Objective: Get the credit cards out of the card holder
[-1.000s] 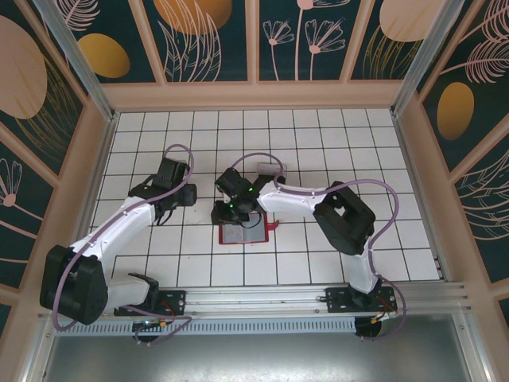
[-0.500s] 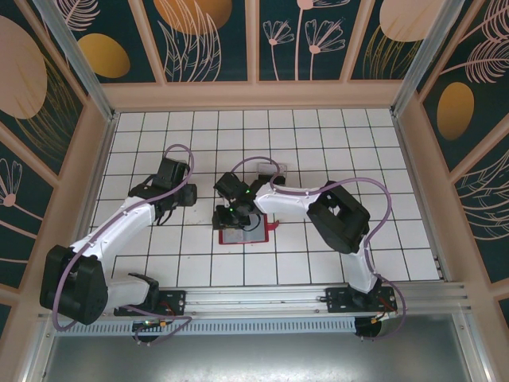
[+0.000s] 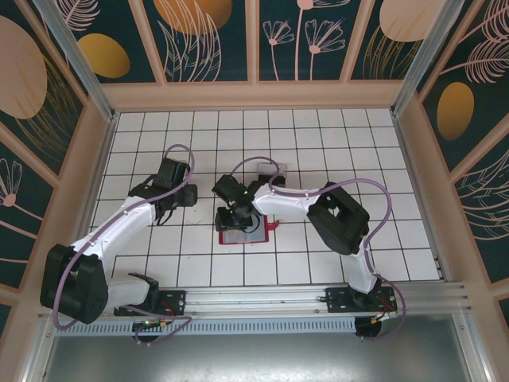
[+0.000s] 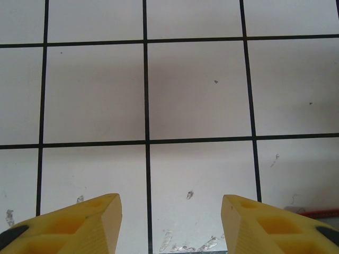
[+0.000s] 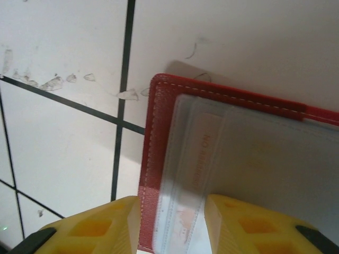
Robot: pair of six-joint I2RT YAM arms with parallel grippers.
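Covering the whole counter (image 3: pixel 318 263) are white square tiles with thin black lines between them. Peach-coloured boards fence it on three sides. Above these rise dark teal wall panels (image 3: pixel 215 40) painted with pale plant stems and orange rounds, set in a peach frame. Two slanted metal posts stand at the far corners. A metal rail (image 3: pixel 270 298) runs along the near edge and carries both arm bases. The holder (image 3: pixel 238 237) lies open and flat near the middle of the counter, grey inside facing up, with its red tab on the right side. Its pale cards (image 5: pixel 254 169) sit tucked inside under clear sleeves, and one strip bears faint orange lettering too blurred to read. The right pincer (image 3: pixel 235 216) hangs over the holder's far left part. In the right wrist view, the pincer (image 5: pixel 172 211) has its yellow fingers standing apart, with the holder's red stitched edge (image 5: pixel 153 159) between them, and they are not clenched on anything. Nearby tiles show scuffs and small flecks beside the black lines. The left pincer (image 3: pixel 163 208) hovers over bare tile left of the holder, well apart from it. Up close, that pincer (image 4: pixel 170 211) is released, with nothing between its fingers but lightly scratched white tile under a soft grey shadow.
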